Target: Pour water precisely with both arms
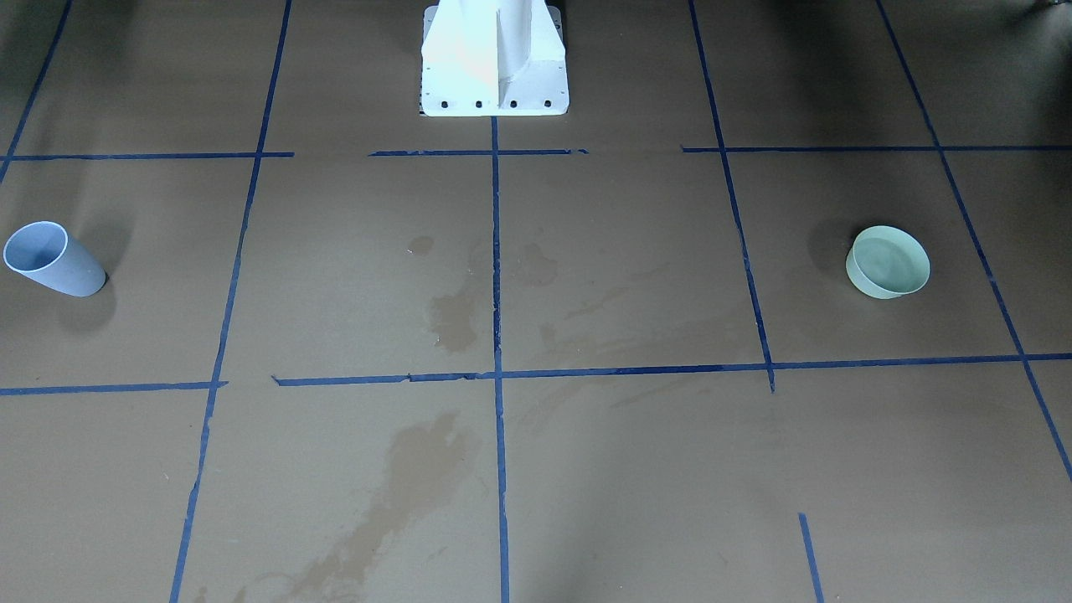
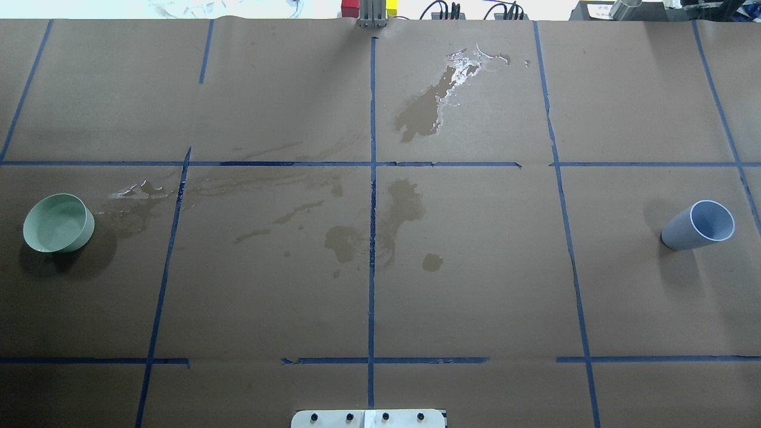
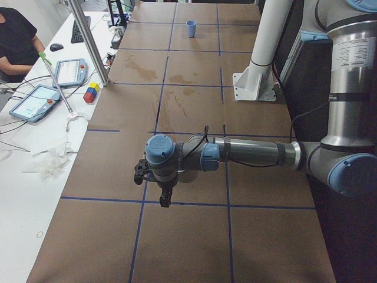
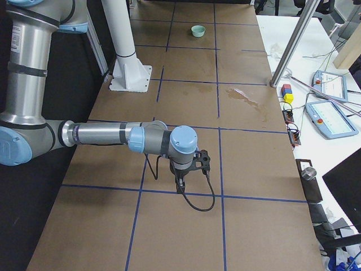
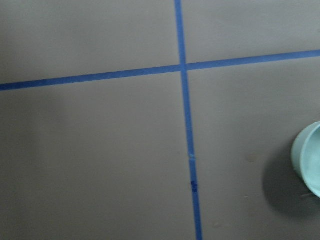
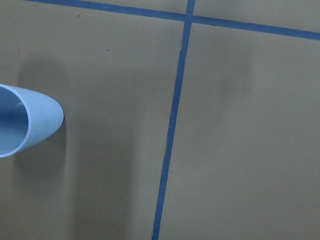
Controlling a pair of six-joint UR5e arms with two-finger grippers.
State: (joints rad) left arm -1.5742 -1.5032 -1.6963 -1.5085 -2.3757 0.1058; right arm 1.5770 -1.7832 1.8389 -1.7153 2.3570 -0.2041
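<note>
L gripper (image 3: 164, 199) / R gripper (image 4: 180, 186): jaw state can't tell | green bowl (image 2: 58, 223) at table (image 2: 267, 297) 9 o'clock | blue cup (image 2: 698, 233) at 3 | water (image 2: 459, 70) spilt twd 12

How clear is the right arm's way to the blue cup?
Likely yes: the blue cup stands alone on the table, nothing beside it, and the right gripper hangs above, cup at its camera's edge.

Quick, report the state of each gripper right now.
Left gripper: cannot be told; it shows only in a side view.
Right gripper: cannot be told; it too shows only in a side view.
</note>
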